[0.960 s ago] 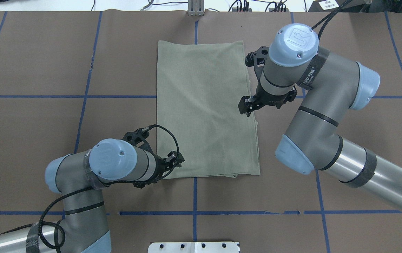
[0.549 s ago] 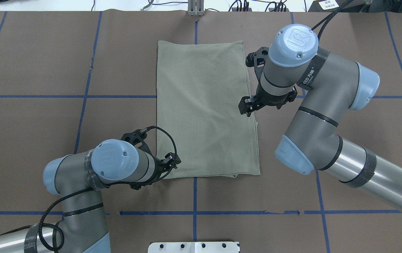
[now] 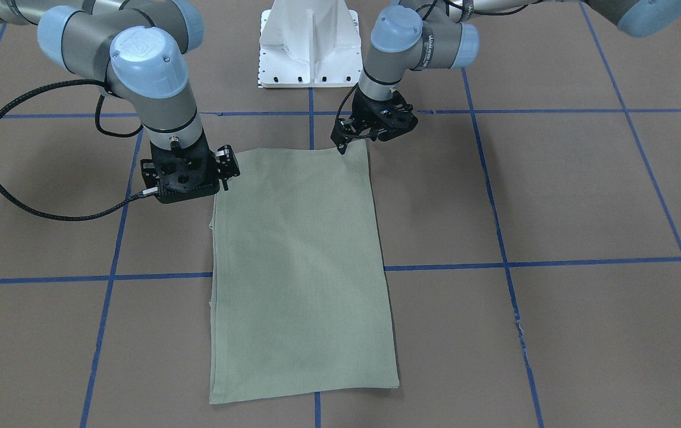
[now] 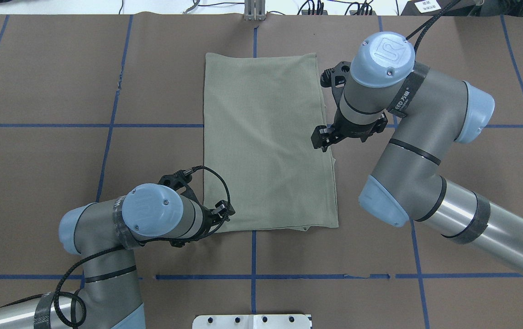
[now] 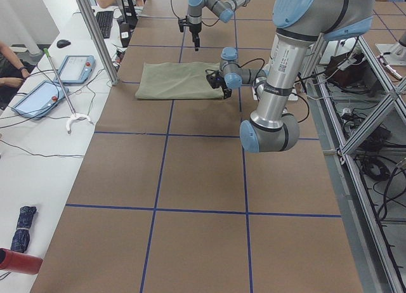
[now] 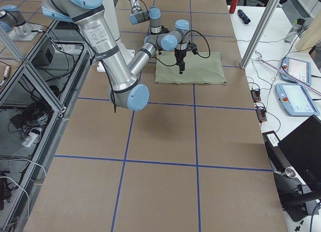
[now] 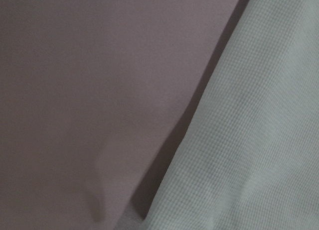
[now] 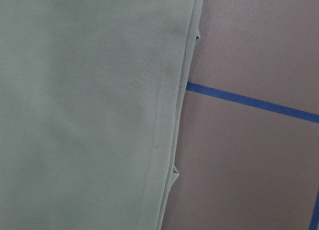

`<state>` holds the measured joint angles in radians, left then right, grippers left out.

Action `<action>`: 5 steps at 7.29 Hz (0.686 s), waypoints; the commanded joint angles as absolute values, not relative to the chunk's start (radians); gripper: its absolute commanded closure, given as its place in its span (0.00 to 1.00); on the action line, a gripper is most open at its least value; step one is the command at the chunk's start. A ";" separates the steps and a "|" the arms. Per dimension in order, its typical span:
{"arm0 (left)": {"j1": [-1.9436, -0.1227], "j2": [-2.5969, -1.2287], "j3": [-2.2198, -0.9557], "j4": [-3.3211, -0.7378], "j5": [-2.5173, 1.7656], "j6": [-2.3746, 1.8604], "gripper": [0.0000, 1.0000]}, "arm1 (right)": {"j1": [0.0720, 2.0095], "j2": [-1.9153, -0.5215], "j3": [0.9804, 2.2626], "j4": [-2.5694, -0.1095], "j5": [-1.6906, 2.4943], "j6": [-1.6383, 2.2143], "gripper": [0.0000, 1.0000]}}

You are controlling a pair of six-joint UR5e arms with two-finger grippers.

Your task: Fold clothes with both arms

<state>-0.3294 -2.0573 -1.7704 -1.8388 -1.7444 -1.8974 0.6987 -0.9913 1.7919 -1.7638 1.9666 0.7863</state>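
Table (image 4: 37,183), brown w/ blue tape grid (image 4: 106,155), fills overhead view. Right arm (image 4: 421,137) enters at frame's right, left arm (image 4: 151,217) lower left. Green cloth lies centre, folded to a flat rectangle. Right gripper (image 4: 319,138) at its right edge, mid-height; left gripper (image 4: 223,213) at bottom-left corner. Both claws are open. Risk: pinching top layer only, so stack splays, skewing next fold.

even bright light, wrist views slightly soft
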 commanded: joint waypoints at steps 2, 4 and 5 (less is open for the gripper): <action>-0.328 -2.059 -1.755 -1.842 -1.735 -1.896 0.22 | 0.703 -0.992 1.793 -1.763 1.967 0.785 0.00; -0.328 -2.065 -1.755 -1.841 -1.735 -1.896 0.39 | 0.703 -0.992 1.793 -1.763 1.967 0.787 0.00; -0.328 -2.065 -1.756 -1.842 -1.735 -1.896 0.49 | 0.704 -0.992 1.793 -1.763 1.967 0.785 0.00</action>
<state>-0.3283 -2.0634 -1.7559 -1.8412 -1.7350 -1.8956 0.7030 -0.9925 1.7932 -1.7625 1.9666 0.7864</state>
